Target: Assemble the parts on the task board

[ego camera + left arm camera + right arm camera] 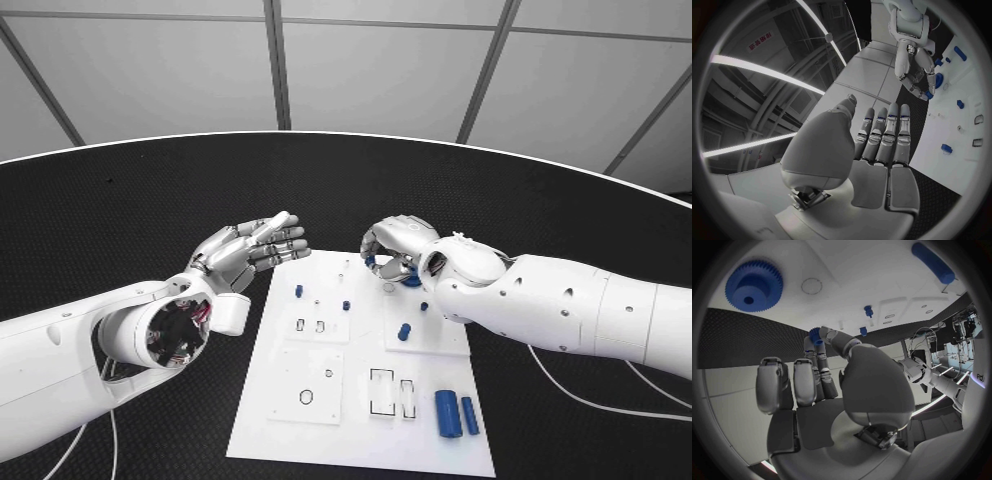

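task board (335, 415): white plate in the middle of the black tabletop (130, 210), so both arms can reach it
parts: two blue cylinders (457, 413) lie side by side at the near right; small blue pegs (404, 331) stand mid-board; a blue gear (753, 286) lies flat near the far edge
right robot hand (397, 250): low over the far edge, thumb and finger pinching a small blue piece (816, 335), probably to seat it
left robot hand (257, 248): raised just left of the board, fingers straight, holding nothing, apparently waiting

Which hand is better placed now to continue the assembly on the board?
The right hand: it is over the task board's far end and pinches a small blue part. The left hand is raised beside the board, holding nothing.
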Robot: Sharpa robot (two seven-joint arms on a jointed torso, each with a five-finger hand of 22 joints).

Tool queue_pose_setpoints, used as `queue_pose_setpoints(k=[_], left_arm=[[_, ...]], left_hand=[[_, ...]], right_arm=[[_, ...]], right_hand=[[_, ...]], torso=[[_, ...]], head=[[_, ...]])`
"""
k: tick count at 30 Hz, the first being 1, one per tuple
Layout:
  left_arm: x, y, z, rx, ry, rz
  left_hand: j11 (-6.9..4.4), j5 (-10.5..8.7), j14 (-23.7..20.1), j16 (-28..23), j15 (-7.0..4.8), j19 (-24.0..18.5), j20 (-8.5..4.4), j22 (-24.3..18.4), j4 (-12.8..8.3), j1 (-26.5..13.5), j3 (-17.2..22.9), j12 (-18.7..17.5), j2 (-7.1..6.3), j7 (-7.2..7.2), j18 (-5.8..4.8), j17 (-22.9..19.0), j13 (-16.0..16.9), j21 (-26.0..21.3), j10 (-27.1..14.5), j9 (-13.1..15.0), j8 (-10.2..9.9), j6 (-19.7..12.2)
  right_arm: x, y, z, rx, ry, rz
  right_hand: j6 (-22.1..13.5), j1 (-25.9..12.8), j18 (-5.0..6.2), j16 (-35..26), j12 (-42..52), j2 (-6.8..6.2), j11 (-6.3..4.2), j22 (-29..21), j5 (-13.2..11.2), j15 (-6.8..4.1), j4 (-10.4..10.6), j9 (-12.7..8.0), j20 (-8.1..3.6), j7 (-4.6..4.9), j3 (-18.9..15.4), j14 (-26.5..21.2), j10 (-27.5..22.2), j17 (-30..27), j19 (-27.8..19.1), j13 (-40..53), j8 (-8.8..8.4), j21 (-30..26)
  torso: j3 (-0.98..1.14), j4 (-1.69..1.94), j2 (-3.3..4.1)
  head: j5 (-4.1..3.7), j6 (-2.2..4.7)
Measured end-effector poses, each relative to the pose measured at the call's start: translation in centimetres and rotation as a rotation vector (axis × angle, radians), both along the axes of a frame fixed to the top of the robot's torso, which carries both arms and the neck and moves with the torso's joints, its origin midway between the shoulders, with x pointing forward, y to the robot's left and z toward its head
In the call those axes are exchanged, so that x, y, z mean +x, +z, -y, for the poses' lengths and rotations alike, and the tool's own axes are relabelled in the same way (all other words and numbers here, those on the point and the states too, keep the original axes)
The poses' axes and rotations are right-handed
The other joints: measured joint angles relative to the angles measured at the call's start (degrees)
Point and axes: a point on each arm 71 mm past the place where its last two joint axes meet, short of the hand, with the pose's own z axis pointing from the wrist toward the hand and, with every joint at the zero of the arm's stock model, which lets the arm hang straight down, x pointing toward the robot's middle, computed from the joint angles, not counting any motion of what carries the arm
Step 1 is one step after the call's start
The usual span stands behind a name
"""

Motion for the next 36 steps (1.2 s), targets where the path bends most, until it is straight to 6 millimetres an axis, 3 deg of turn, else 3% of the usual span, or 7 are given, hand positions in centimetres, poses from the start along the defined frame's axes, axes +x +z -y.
queue_pose_setpoints(k=[21, 28, 36], left_arm=[[0.1, 0.5, 0.3, -0.001, -0.006, 0.009], [0.1, 0.7, 0.4, -0.001, -0.009, 0.013], [0.1, 0.8, 0.3, 0.0, -0.008, 0.014]], left_hand=[[0.0, 0.0, -0.2, -0.2, -0.21, 0.0, 0.0, 0.0, 0.0, 0.0, 0.0, 0.0, 0.0, 0.0, -0.01, 0.0, 0.0, 0.0, 0.0, 0.0, 0.0, 0.0], [0.0, 0.0, -0.2, -0.2, -0.21, 0.0, 0.0, 0.0, 0.0, 0.0, 0.0, 0.0, 0.0, 0.0, -0.01, 0.0, 0.0, 0.0, 0.0, 0.0, 0.0, 0.0], [0.0, 0.0, -0.2, -0.2, -0.21, 0.0, 0.0, 0.0, 0.0, 0.0, 0.0, 0.0, 0.0, 0.0, 0.0, 0.0, 0.0, -0.2, 0.0, 0.0, 0.0, 0.0]], right_arm=[[1.1, 0.6, -3.0, -0.002, 0.027, 0.025], [1.3, 0.6, -3.3, -0.007, 0.028, 0.022], [1.4, 0.6, -3.1, -0.009, 0.016, 0.02]], right_hand=[[0.0, 0.3, 0.01, 0.0, 0.1, 0.28, 0.0, 0.0, -0.1, 0.01, -0.1, 0.2, 0.0, 0.0, -0.1, 0.0, 0.0, 0.1, 0.0, 0.0, -0.01, 0.0], [0.0, 0.3, 0.01, 0.0, 0.2, 0.28, 0.0, 0.0, -0.2, 0.01, -0.1, 0.3, 0.0, 0.0, -0.1, 0.0, 0.0, 0.1, 0.0, 0.0, -0.02, 0.0], [0.0, 0.3, 0.02, 0.0, 0.2, 0.27, -0.01, 0.0, 0.0, 0.02, -0.1, 0.3, 0.0, 0.0, -0.2, 0.0, 0.0, 0.1, 0.0, 0.0, -0.03, 0.0]], torso=[[-0.64, 0.77, 1.0], [-0.71, 0.91, 1.2], [-0.6, 0.97, 1.35]], head=[[-0.33, 0.74], [-0.26, 0.75], [-0.23, 0.81]])
